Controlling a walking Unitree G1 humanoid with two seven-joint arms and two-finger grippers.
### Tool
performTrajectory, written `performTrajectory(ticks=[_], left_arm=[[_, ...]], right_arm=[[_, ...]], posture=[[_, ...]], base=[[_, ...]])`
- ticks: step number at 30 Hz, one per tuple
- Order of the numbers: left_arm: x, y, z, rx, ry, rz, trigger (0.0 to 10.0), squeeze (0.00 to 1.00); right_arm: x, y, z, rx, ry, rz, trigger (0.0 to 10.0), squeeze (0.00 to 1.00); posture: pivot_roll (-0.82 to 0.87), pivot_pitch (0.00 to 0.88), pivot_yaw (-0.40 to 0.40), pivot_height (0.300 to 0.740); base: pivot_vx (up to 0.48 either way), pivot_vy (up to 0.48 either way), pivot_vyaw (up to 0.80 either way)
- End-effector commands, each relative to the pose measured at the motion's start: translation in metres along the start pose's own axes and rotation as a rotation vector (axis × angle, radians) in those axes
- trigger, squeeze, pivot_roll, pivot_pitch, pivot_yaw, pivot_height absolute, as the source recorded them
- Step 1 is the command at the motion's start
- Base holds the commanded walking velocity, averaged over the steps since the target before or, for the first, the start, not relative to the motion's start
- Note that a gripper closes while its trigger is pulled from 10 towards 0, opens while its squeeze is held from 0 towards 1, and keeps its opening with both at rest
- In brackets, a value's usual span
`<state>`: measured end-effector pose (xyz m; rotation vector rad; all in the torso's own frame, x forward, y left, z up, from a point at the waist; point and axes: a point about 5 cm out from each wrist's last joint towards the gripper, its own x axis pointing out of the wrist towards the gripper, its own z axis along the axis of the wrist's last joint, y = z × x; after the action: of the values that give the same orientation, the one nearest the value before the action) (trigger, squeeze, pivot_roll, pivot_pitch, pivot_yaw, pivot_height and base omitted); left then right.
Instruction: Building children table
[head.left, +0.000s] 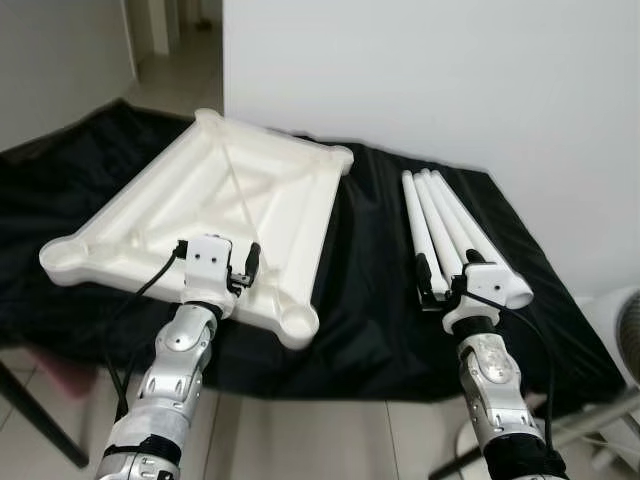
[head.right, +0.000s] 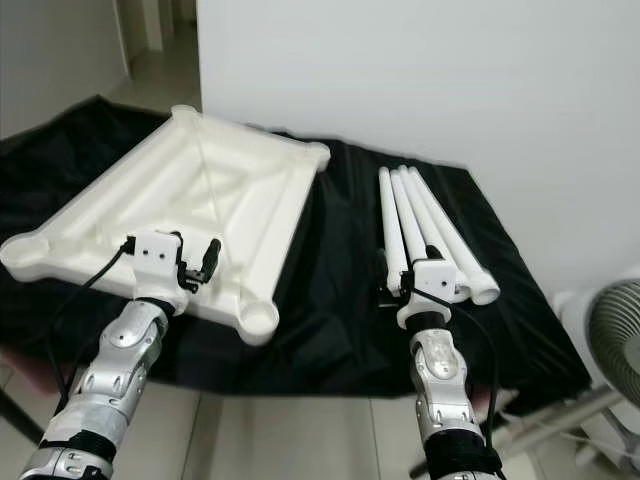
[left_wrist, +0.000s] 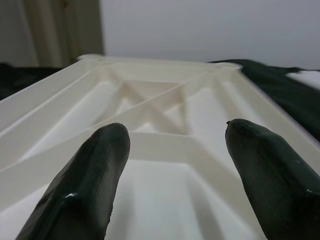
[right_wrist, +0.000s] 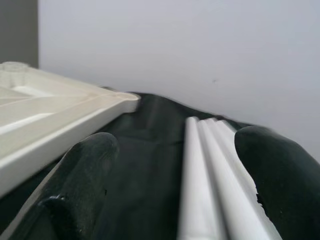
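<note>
On black cloth (white wall behind)

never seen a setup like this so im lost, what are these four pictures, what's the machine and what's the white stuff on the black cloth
This is a humanoid robot with two silver arms, each ending in two black fingers. The two wide pictures come from a stereo camera on its head, looking down. The two close-ups come from cameras on its wrists, looking out between the fingers.

On a black cloth lies a white table top turned underside up, showing its ribs and round corner sockets. Beside it, to the robot's right, lies a bundle of white legs.

The left gripper hovers at the table top's near edge, fingers apart. The right gripper is at the near ends of the legs, also open. Neither holds anything.
</note>
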<state>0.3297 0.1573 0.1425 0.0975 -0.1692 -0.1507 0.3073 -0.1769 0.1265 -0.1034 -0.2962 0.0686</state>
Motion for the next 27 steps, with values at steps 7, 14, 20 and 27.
performTrajectory(ticks=[7,14,20,27], left_arm=[[0.003,-0.011,-0.005,-0.034,0.054,-0.074,10.0,0.00],[0.010,-0.031,0.008,-0.050,0.074,-0.282,10.0,0.00],[0.012,-0.040,0.010,-0.058,0.074,-0.336,10.0,0.00],[0.008,-0.064,0.006,-0.092,0.100,-0.396,10.0,0.00]], right_arm=[[0.013,-0.011,-0.001,0.016,0.039,-0.062,10.0,0.00],[0.022,-0.031,-0.019,0.082,0.220,-0.226,10.0,0.56],[0.023,-0.032,-0.024,0.072,0.260,-0.223,10.0,1.00],[0.025,-0.029,-0.037,0.130,0.367,-0.186,10.0,0.00]], posture=[[0.15,0.000,-0.126,0.740],[0.14,0.005,-0.125,0.740],[0.14,0.012,-0.130,0.740],[0.12,0.014,-0.138,0.740]], base=[[0.000,0.000,0.00],[0.000,0.000,0.00],[0.000,0.000,0.00],[0.000,0.000,0.00]])
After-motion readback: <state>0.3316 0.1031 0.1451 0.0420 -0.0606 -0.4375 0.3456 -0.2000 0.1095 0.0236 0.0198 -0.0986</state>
